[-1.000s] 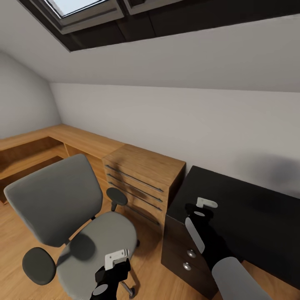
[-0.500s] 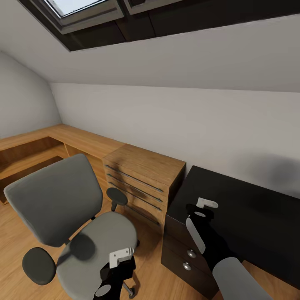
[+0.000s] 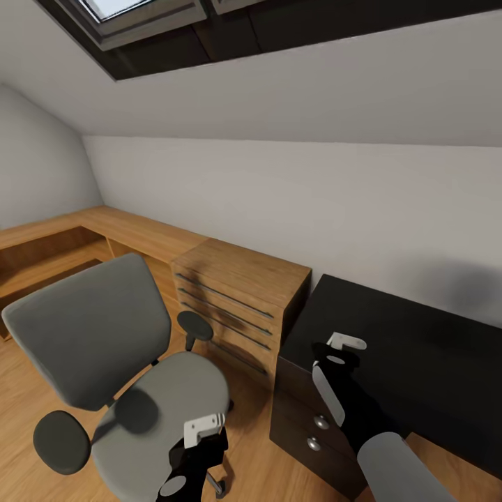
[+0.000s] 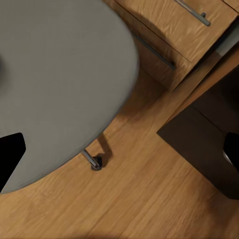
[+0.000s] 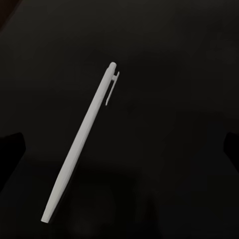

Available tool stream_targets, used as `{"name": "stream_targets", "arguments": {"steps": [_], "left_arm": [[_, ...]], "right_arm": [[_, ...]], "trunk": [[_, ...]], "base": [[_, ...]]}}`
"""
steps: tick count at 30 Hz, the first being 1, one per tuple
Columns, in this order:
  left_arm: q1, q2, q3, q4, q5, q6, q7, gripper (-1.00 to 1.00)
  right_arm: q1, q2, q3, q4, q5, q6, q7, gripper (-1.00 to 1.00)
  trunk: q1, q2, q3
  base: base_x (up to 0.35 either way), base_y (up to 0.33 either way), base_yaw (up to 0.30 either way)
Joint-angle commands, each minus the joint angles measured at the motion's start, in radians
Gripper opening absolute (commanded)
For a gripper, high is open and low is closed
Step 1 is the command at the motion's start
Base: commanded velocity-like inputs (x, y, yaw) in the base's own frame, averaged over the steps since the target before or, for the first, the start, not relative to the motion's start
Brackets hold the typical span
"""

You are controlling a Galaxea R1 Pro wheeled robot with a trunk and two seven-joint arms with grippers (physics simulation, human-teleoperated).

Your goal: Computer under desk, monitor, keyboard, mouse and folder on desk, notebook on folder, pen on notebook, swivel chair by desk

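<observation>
1. Head view gives me the room: the grey chair [image 3: 122,369] stands on the wood floor [image 3: 258,467], beside a wooden drawer unit [image 3: 237,307], with the black desk [image 3: 418,355] to the right of that unit.
2. My left gripper [image 3: 202,429] hangs over the front edge of the chair seat; my right gripper [image 3: 345,341] sits above the desk's near corner. From here I cannot tell how either pair of jaws stands.
3. Left wrist view adds the seat from above, bare, with a castor [image 4: 95,162] under its rim. The dark fingertips [image 4: 10,157] at both edges of the picture are wide apart, nothing between them.
4. Right wrist view shows a white pen [image 5: 82,139] lying on the desk top. The fingertips [image 5: 12,149] are spread wide on either side of it, not touching it.
</observation>
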Motion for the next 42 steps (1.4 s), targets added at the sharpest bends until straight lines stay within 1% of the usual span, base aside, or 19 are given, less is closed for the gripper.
{"name": "stream_targets", "arguments": {"steps": [1,6,15,21,24,26,28,30,42], "left_arm": [[-0.001,0.001,-0.002,-0.002,0.004,0.004,0.007,1.0],[-0.001,0.001,-0.001,-0.001,0.005,0.004,0.007,1.0],[-0.001,0.001,-0.002,0.004,0.005,0.008,0.006,1.0],[-0.001,0.001,-0.003,0.019,0.004,0.006,0.006,1.0],[-0.001,0.001,-0.004,0.019,0.004,0.006,0.006,1.0],[-0.001,0.001,-0.004,0.02,0.004,0.006,0.006,1.0],[-0.001,0.001,-0.004,0.02,0.004,0.005,0.006,1.0],[-0.001,0.001,-0.005,0.02,0.004,0.005,0.006,1.0],[-0.001,0.001,-0.007,0.02,0.003,0.005,0.006,1.0]], "right_arm": [[0.0,-0.001,0.003,-0.001,-0.005,0.005,-0.007,1.0],[0.004,-0.001,0.003,-0.001,-0.006,0.005,-0.008,1.0],[0.005,-0.003,0.002,-0.001,-0.005,0.005,-0.007,1.0],[0.005,-0.017,0.002,0.035,-0.003,-0.025,0.008,1.0],[0.005,-0.023,0.001,0.055,-0.003,-0.046,0.024,1.0],[0.005,-0.029,-0.001,0.083,-0.002,-0.07,0.05,1.0],[0.005,-0.042,-0.002,0.138,-0.001,-0.102,0.103,1.0],[0.004,-0.047,-0.003,0.169,-0.001,-0.117,0.129,1.0],[0.004,-0.05,-0.001,0.183,0.001,-0.124,0.142,1.0]], "trunk": [[0.004,-0.008,-0.004],[0.023,-0.043,-0.022],[0.023,-0.043,-0.027],[0.023,-0.043,-0.027],[0.023,-0.043,-0.027],[0.023,-0.043,-0.027],[0.023,-0.043,-0.027],[0.023,-0.043,-0.027],[0.023,-0.043,-0.027]], "base": [[0.0,0.0,0.005],[0.0,0.0,0.071],[0.0,0.0,0.1],[0.0,0.0,0.007],[0.0,0.0,0.002],[0.0,0.0,0.0],[0.0,0.0,0.0],[0.0,0.0,0.0],[0.0,0.0,0.0]]}}
